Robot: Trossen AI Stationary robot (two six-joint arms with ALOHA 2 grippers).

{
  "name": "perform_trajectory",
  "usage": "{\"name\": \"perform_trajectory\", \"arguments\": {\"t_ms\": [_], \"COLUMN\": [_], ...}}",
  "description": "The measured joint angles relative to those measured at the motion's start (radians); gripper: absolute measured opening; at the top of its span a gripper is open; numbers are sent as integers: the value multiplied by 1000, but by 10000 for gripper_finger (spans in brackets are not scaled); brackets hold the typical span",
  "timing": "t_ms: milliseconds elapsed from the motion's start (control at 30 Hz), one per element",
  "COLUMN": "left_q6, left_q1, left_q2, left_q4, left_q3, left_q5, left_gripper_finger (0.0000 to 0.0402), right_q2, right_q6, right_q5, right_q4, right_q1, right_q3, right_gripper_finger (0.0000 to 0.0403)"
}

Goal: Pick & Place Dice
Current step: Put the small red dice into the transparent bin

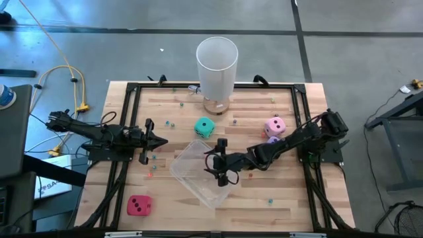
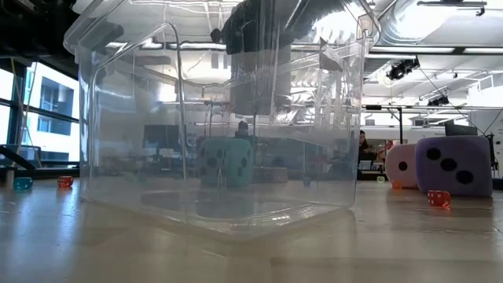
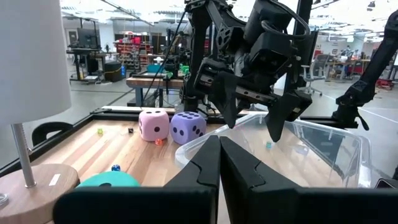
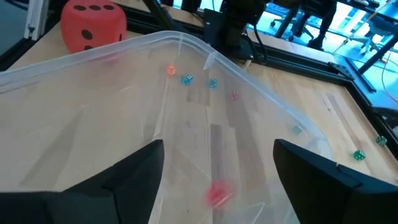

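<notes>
The teal-green die rests on the table just beyond a clear plastic container. It shows through the container's wall in the low view. The pink die and purple die sit side by side beside the right arm, and show too in the left wrist view. The red die lies near the table's near-left corner. My right gripper hangs open over the container, fingers pointing left and somewhat down; nothing is between them. My left gripper is shut and empty, left of the container.
A tall white cylinder on a round wooden base stands at the far edge, behind the teal-green die. Tiny coloured dice are scattered over the wood, some showing through the container. A black frame rims the table. Bare wood lies near right.
</notes>
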State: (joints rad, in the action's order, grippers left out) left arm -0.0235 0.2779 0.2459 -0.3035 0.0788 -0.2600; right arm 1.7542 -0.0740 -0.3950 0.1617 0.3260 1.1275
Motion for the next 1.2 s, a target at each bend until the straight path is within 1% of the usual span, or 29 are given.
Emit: {"name": "perform_trajectory", "arguments": {"t_ms": [267, 400, 467, 500, 600, 667, 833, 900, 967, 1067, 1200], "left_q6": [-3, -3, -3, -13, -133, -149, -108, -157, -205, -213, -201], "left_q1": [0, 0, 0, 0, -2, -10, -28, -29, -35, -36, -36], "left_q2": [0, 0, 0, 0, 1, 1, 6, 6, 6, 6, 28], "left_q4": [0, 1, 1, 1, 7, 8, 13, 27, 60, 152, 210], "left_q3": [0, 0, 0, 0, 0, 0, 0, 0, 0, 1, 1], "left_q5": [0, 0, 0, -1, -6, -29, -85, -86, -89, -91, -108], "left_gripper_finger": [1, 1, 1, 1, 1, 1, 1, 1, 1, 2, 22], "right_q2": [-1, -37, -74, -93, -155, -192, -259, -270, -276, -281, -280], "right_q6": [-5, -36, -35, -34, -32, -24, 47, 120, 177, 226, 235], "right_q5": [-25, -28, -39, -46, -90, -138, -261, -290, -293, -286, -280], "right_q4": [14, 18, -9, -5, -43, -72, -210, -265, -283, -277, -280], "right_q1": [0, 20, 42, 52, 95, 128, 209, 236, 264, 303, 347], "right_q3": [0, 1, -1, -1, 1, 0, 1, 1, -1, 0, 0], "right_gripper_finger": [294, 294, 294, 294, 294, 294, 291, 289, 287, 287, 286]}}
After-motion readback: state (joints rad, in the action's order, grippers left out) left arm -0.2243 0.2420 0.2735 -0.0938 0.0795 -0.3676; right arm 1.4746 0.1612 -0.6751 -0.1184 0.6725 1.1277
